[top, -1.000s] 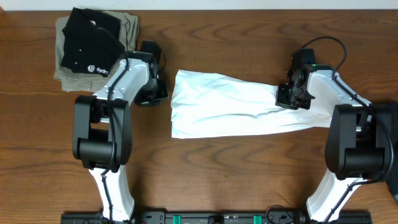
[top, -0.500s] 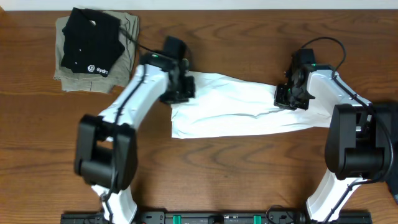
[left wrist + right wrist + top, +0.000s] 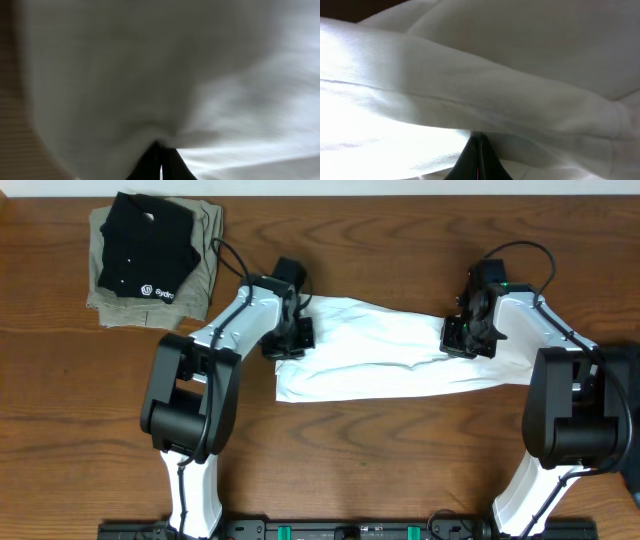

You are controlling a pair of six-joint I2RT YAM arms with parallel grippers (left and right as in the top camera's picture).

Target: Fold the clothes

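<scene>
Soft white T-shirt (image 3: 370, 352) — wrinkled long band on grained wooden table (image 3: 400, 470).

Soft matt white cloth T-shirt (image 3: 370, 350), wrinkled, on a grained, faintly glossy wooden table (image 3: 400, 460)

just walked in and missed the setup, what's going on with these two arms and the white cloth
A wrinkled white fabric T-shirt lies stretched out across the wooden table, partway through being folded. The left end effector is shut at the shirt's left end and the right end effector is shut near its middle; whether either pinches cloth is unclear. A folded black shirt sits on a folded khaki garment in the far left corner.
</scene>
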